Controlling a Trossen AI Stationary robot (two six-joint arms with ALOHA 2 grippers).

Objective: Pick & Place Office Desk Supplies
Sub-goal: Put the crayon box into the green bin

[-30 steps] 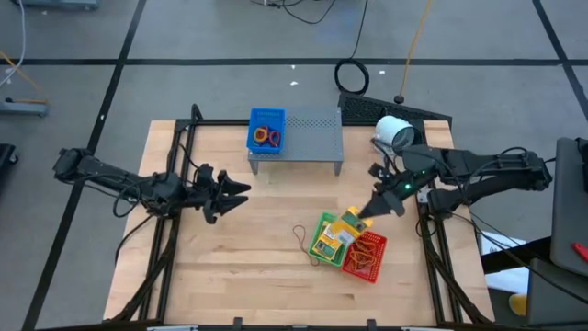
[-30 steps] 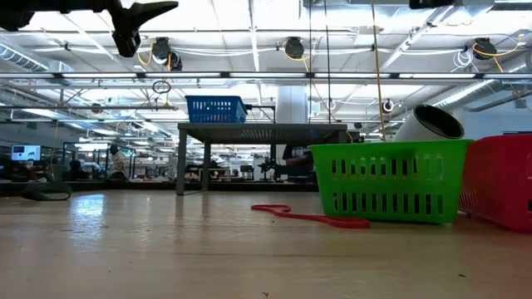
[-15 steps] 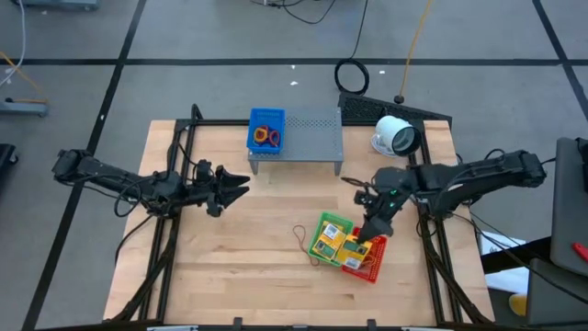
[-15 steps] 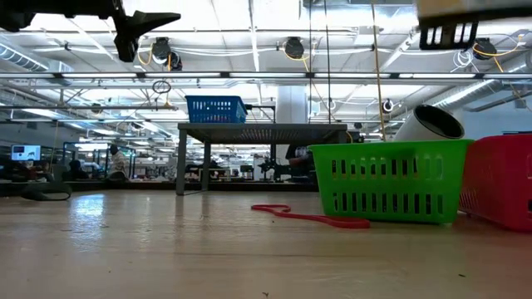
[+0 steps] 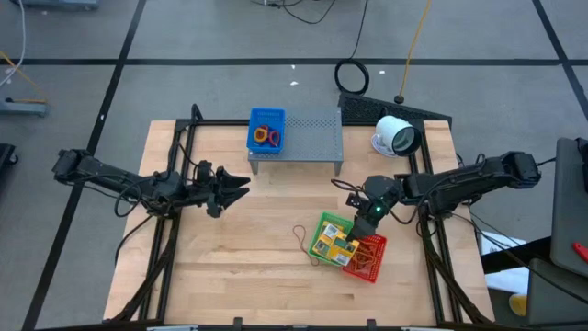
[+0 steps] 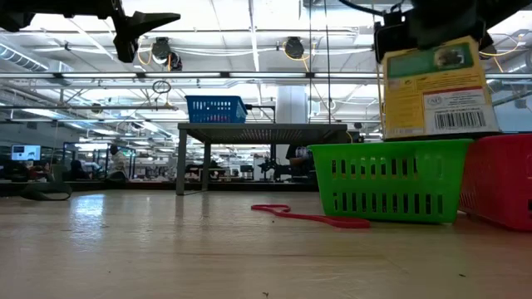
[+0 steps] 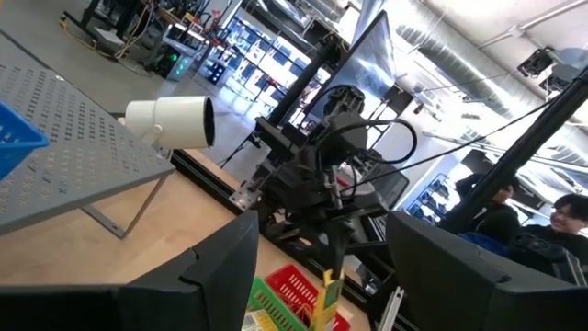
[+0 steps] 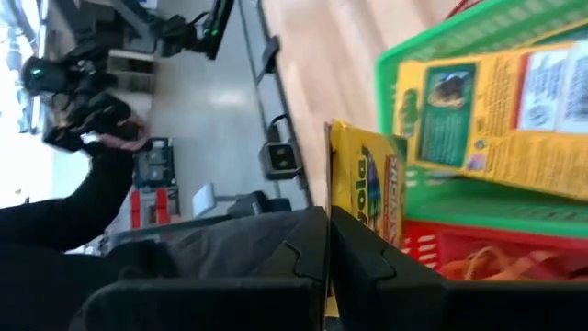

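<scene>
One yellow packet (image 6: pixel 438 87) hangs pinched in the right gripper (image 5: pixel 377 210) over the green basket (image 6: pixel 391 178); next, lower and release. Left gripper (image 5: pixel 237 189) waits, fingers wide.

A shelf (image 5: pixel 308 136) stands at the tabletop's (image 5: pixel 248 248) 12 o'clock edge, with a small basket (image 5: pixel 266 130) on its 9 o'clock end. A round device (image 5: pixel 395 134) lies at 3 o'clock of the shelf. Two baskets (image 5: pixel 323 230) (image 5: pixel 370 258) sit side by side toward 4 o'clock, packets (image 5: pixel 333 242) inside the nearer-centre one. A band (image 5: pixel 301 237) lies just at its 9 o'clock side.
</scene>
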